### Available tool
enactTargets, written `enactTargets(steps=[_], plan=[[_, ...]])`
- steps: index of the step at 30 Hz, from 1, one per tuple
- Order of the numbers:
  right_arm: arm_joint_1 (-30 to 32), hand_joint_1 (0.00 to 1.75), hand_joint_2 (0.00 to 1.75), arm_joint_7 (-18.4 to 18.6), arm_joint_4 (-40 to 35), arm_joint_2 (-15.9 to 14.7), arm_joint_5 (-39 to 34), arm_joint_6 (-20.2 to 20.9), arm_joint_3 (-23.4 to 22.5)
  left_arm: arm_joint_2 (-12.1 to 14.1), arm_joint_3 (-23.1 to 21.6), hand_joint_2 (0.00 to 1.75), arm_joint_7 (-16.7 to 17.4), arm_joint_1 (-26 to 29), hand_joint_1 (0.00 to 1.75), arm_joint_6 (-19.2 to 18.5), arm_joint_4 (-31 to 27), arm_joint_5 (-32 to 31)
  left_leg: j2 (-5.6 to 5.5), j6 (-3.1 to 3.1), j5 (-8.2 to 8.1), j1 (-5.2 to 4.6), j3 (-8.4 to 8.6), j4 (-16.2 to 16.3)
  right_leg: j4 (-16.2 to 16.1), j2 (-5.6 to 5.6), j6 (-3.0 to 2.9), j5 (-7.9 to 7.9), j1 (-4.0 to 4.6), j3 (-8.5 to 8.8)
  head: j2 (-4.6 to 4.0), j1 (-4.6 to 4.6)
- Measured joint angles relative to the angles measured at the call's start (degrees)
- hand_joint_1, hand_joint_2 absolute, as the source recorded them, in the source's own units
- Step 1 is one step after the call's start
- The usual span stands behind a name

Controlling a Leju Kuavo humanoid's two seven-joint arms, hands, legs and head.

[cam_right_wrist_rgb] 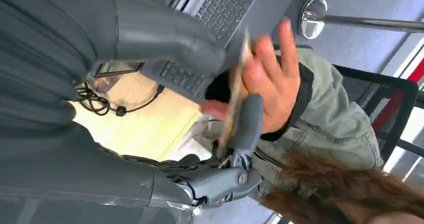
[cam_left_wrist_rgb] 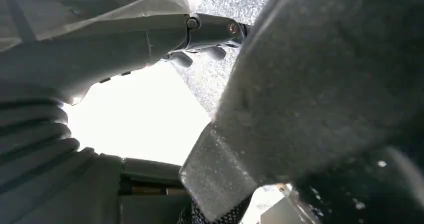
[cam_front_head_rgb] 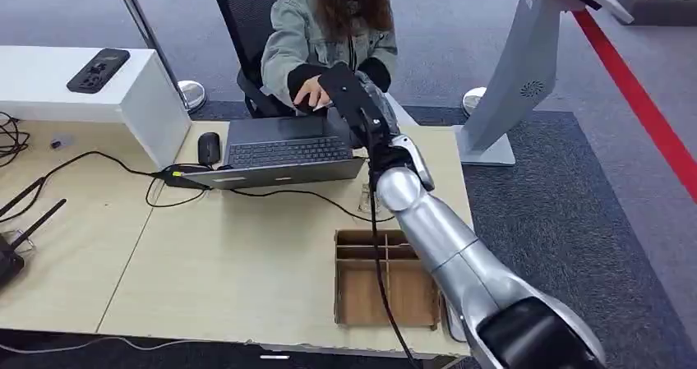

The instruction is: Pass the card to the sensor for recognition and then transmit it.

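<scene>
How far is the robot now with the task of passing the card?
Done, apparently: the card is picked up; whether the sensor read it cannot be told. In hand: the right hand has opened and the card is in the seated person's hand, beyond the laptop. Left: the robot draws its hand back.

Laptop (cam_front_head_rgb: 283,151) on table (cam_front_head_rgb: 205,262), mouse (cam_front_head_rgb: 209,148) left, person (cam_front_head_rgb: 333,32) behind

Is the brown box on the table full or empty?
Empty. The cardboard box shows bare compartments between its dividers, though the robot's right arm hides one side.
</scene>
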Motion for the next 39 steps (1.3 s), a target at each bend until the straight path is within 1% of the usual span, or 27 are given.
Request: enactTargets(steps=[3, 6, 9, 12, 13, 17, 19, 21, 23, 26, 27, 28, 33, 34, 35, 36, 37, 39], plan=[[-0.52, 0.0, 1.75, 0.13, -0.07, -0.26, -1.46, 0.09, -0.24, 0.15, -0.11, 0.0, -0.85, 0.13, 0.0, 0.0, 0.0, -0.02, 0.05, 0.0, 0.0, 0.0, 0.01, 0.0, -0.01, 0.01, 0.0, 0.01, 0.0, -0.03, 0.0, 0.0], [-0.81, 0.0, 1.75, 1.85, -1.92, -1.31, -1.6, 0.98, -0.44, 0.39, -0.48, 0.0, -1.99, 0.37, 0.0, 0.0, 0.0, 0.11, 0.04, -0.01, 0.01, 0.0, 0.01, 0.01, -0.02, 0.01, 0.0, 0.01, 0.02, -0.07, 0.0, 0.0], [-0.69, 0.0, 1.75, 4.52, -5.41, -3.47, 0.34, 2.82, -0.68, 0.74, -0.5, 0.0, -3.08, 0.7, 0.0, 0.0, 0.0, 1.18, 0.11, -0.01, 0.01, 0.01, 0.02, 0.01, -0.02, 0.03, -0.01, 0.01, 0.05, -0.1, 0.0, 0.0], [-0.09, 0.0, 1.75, 7.26, -9.69, -6.63, 3.79, 5.4, -0.87, 1.29, -0.5, 0.0, -3.7, 0.86, 0.0, -0.04, 0.0, 1.77, 0.12, -0.01, 0.01, 0.02, -0.01, 0.01, -0.03, 0.03, -0.01, 0.01, 0.06, -0.12, 0.0, 0.0], [0.37, 0.0, 1.75, 8.33, -11.61, -8.23, 5.47, 6.85, -1.07, 1.42, -0.5, 0.0, -3.5, 0.88, 0.0, -0.09, 0.0, 1.86, 0.12, -0.01, 0.01, 0.02, -0.01, 0.01, -0.04, 0.03, -0.01, 0.02, 0.07, -0.13, 0.0, 0.04], [1.21, 0.0, 1.75, 11.59, -18.19, -14.28, 9.27, 14.02, -1.95, 2.03, -0.5, 0.0, -2.03, 0.66, 0.0, -1.55, 0.0, 2.82, 0.2, -0.01, 0.0, 0.01, -0.03, 0.02, -0.06, 0.06, -0.01, 0.02, 0.06, -0.14, 0.0, 0.04], [1.28, 0.0, 1.75, 13.03, -21.43, -17.73, 10.64, 18.87, -2.12, 2.45, -0.5, 0.0, -1.38, 0.63, 0.0, -2.56, 0.0, 3.87, 0.22, 0.01, -0.02, 0.01, -0.01, 0.02, -0.07, 0.1, -0.01, 0.03, 0.06, -0.16, 0.0, 0.02], [1.91, 0.0, 1.75, 14.27, -25.03, -21.91, 11.63, 23.09, -2.27, 2.91, -0.5, 0.0, -0.31, 0.48, 0.0, -3.39, 0.0, 5.09, 0.26, 0.01, -0.02, 0.01, -0.02, 0.02, -0.08, 0.11, -0.01, 0.03, 0.06, -0.15, 0.0, 0.02], [2.82, 0.0, 1.75, 14.82, -28.11, -25.28, 12.61, 25.64, -2.4, 3.3, -0.41, 0.0, 0.74, 0.43, 0.0, -4.04, 0.0, 6.23, 0.26, 0.02, -0.03, 0.01, -0.03, 0.02, -0.08, 0.11, -0.01, 0.03, 0.07, -0.15, 0.0, 0.02], [4.68, 0.0, 1.75, 14.23, -32.45, -29.57, 15.82, 27.45, -2.47, 3.56, -0.28, 0.0, 2.55, 0.17, 0.0, -4.48, 0.0, 6.91, 0.25, 0.03, -0.04, 0.02, -0.06, 0.02, -0.07, 0.13, -0.02, 0.03, 0.06, -0.15, 0.0, 0.02], [5.37, 0.0, 1.75, 13.74, -33.75, -30.65, 17.27, 27.89, -2.36, 3.58, -0.24, 0.0, 3.35, -0.02, 0.0, -4.61, 0.0, 6.97, 0.26, 0.03, -0.04, 0.02, -0.06, 0.02, -0.07, 0.16, -0.02, 0.03, 0.06, -0.15, 0.0, 0.02], [5.74, 0.0, 1.75, 13.53, -34.34, -31.11, 17.93, 28.11, -2.27, 3.58, -0.22, 0.0, 3.74, -0.11, 0.0, -4.9, 0.0, 7.02, 0.26, 0.03, -0.04, 0.02, -0.05, 0.02, -0.07, 0.17, -0.02, 0.03, 0.06, -0.15, 0.0, 0.02], [5.92, 0.0, 1.75, 13.4, -34.65, -31.3, 18.23, 28.18, -2.23, 3.61, -0.2, 0.0, 3.91, -0.16, 0.0, -5.05, 0.0, 7.06, 0.27, 0.03, -0.04, 0.03, -0.05, 0.02, -0.07, 0.18, -0.02, 0.03, 0.06, -0.15, 0.0, 0.02], [7.3, 0.03, 1.75, 13.05, -36.49, -32.64, 19.76, 28.59, -1.97, 3.76, -0.02, 0.0, 4.74, -0.37, 0.0, -5.62, 0.0, 7.06, 0.32, 0.02, -0.05, 0.03, -0.04, 0.02, -0.07, 0.21, -0.02, 0.03, 0.07, -0.14, 0.0, 0.04], [8.62, 0.16, 1.75, 12.72, -38.41, -33.66, 20.79, 28.94, -1.51, 3.8, 0.04, 0.0, 5.27, -0.48, 0.0, -5.62, 0.0, 7.04, 0.32, 0.01, -0.05, 0.07, -0.04, 0.02, -0.07, 0.21, -0.03, 0.04, 0.11, -0.16, 0.0, -0.02], [10.79, 0.45, 1.75, 12.2, -41.49, -35.91, 21.09, 30.02, -0.86, 4.04, 0.07, 0.0, 5.72, -0.64, 0.0, -5.62, 0.0, 6.36, 0.33, 0.02, -0.03, 0.08, -0.08, 0.02, -0.06, 0.18, -0.03, 0.04, 0.12, -0.15, 0.0, 0.02], [11.14, 0.42, 1.75, 12.22, -42.34, -36.33, 21.0, 30.69, -0.63, 4.04, 0.07, 0.0, 5.42, -0.63, 0.0, -5.62, 0.0, 6.29, 0.34, 0.02, -0.03, 0.08, -0.08, 0.02, -0.06, 0.2, -0.04, 0.05, 0.11, -0.15, 0.0, 0.02], [11.26, 0.44, 1.75, 13.07, -44.35, -37.27, 19.75, 33.14, -0.26, 4.04, 0.07, 0.0, 4.43, -0.58, 0.0, -5.6, 0.0, 6.21, 0.4, 0.02, -0.03, 0.08, -0.08, 0.02, -0.06, 0.25, -0.04, 0.06, 0.09, -0.17, 0.0, 0.0]])
